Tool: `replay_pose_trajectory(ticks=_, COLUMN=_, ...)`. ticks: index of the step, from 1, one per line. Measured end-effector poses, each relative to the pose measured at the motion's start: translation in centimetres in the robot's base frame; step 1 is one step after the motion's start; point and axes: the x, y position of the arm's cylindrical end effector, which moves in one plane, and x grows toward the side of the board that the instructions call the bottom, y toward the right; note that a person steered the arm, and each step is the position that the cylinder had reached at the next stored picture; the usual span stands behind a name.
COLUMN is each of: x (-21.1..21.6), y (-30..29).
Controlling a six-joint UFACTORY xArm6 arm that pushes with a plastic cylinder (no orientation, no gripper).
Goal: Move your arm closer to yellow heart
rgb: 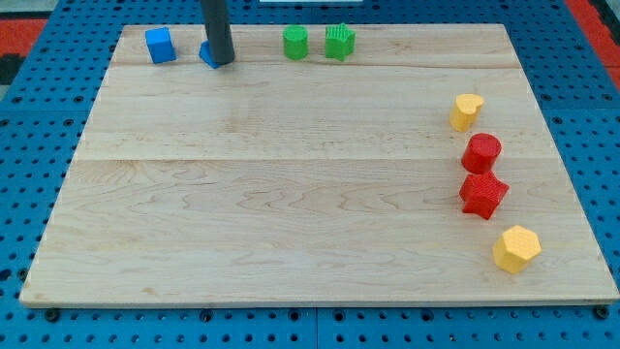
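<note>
The yellow heart lies near the view's right edge of the wooden board, above the red blocks. My tip is far from it, at the view's top left. The tip stands right against a blue block that the rod mostly hides. A blue cube lies to the left of the tip.
A green cylinder and a green star-shaped block sit at the top centre. A red cylinder, a red star-shaped block and a yellow hexagon run down the right side below the heart. The board lies on blue pegboard.
</note>
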Motion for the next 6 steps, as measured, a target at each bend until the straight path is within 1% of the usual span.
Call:
replay_pose_trajectory(ticks=1, x=0.6, y=0.2)
replay_pose_trajectory(ticks=2, x=5.2, y=3.2)
replay_pose_trajectory(ticks=3, x=8.5, y=6.4)
replay_pose_trajectory(ticks=4, x=9.7, y=15.5)
replay_pose_trajectory(ticks=5, x=9.2, y=24.6)
replay_pose_trajectory(ticks=6, x=7.2, y=33.6)
